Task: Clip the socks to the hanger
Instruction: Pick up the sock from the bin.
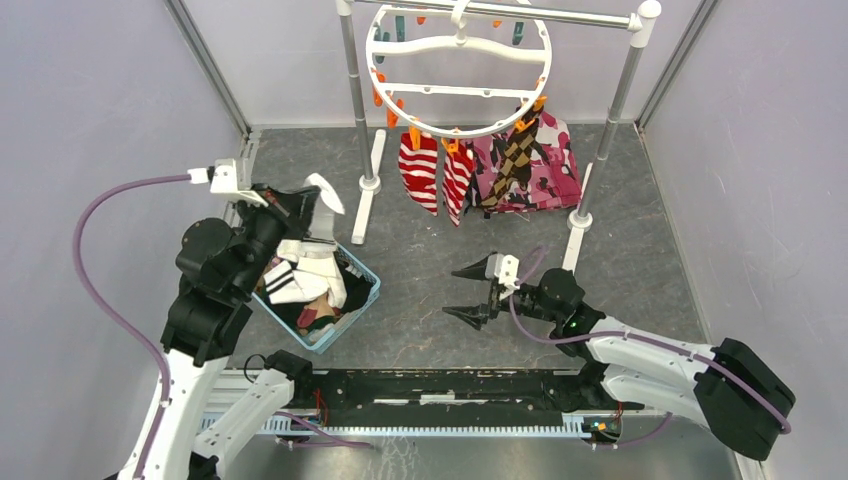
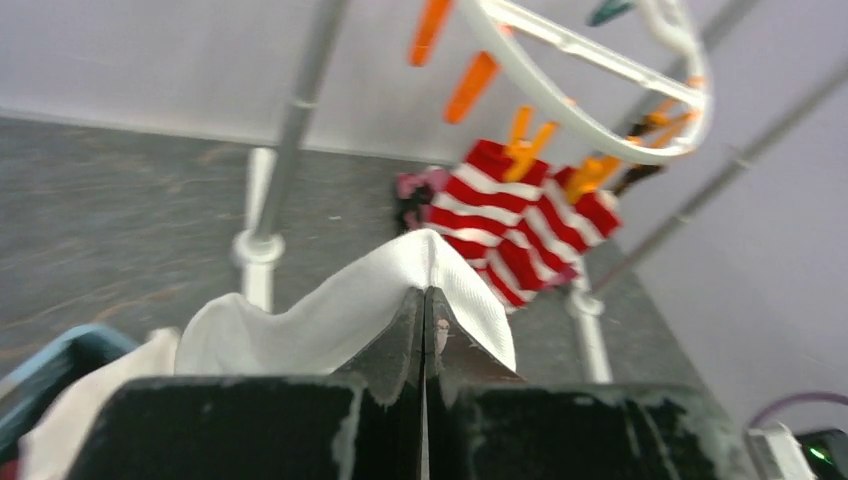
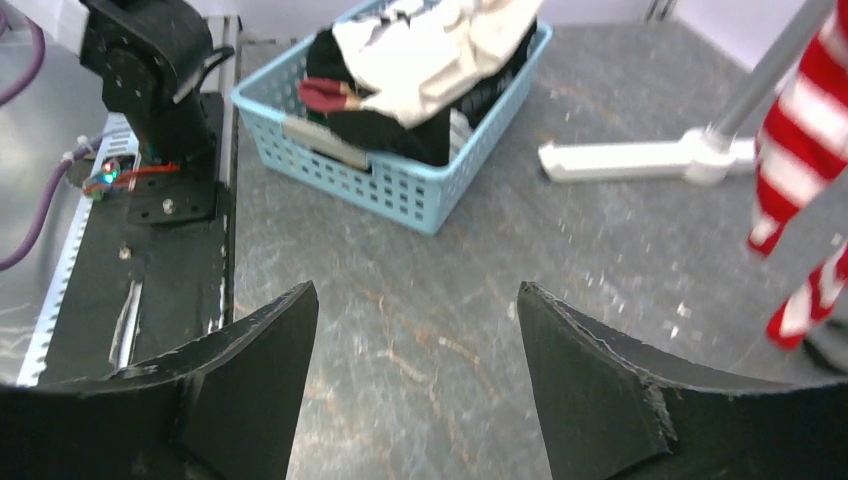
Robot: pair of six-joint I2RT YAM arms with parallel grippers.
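Observation:
My left gripper [image 1: 303, 207] is shut on a white sock [image 1: 325, 196] and holds it up above the blue basket [image 1: 362, 300]. In the left wrist view the jaws [image 2: 425, 293] are closed with the sock [image 2: 340, 305] folded over their tips. The round white hanger [image 1: 460, 40] hangs on the rail. Two red-and-white striped socks [image 1: 420, 170] and a brown argyle sock [image 1: 515, 160] are clipped to its near rim by orange pins. My right gripper [image 1: 470, 290] is open and empty, low over the floor in the middle, as the right wrist view [image 3: 415, 300] shows.
The basket [image 3: 400, 195] holds more socks and cloth. A pink camouflage cloth [image 1: 555, 165] lies on the floor behind the argyle sock. The silver rail [image 1: 520, 12] stands on two poles with white feet [image 1: 362, 215]. Grey walls close in both sides.

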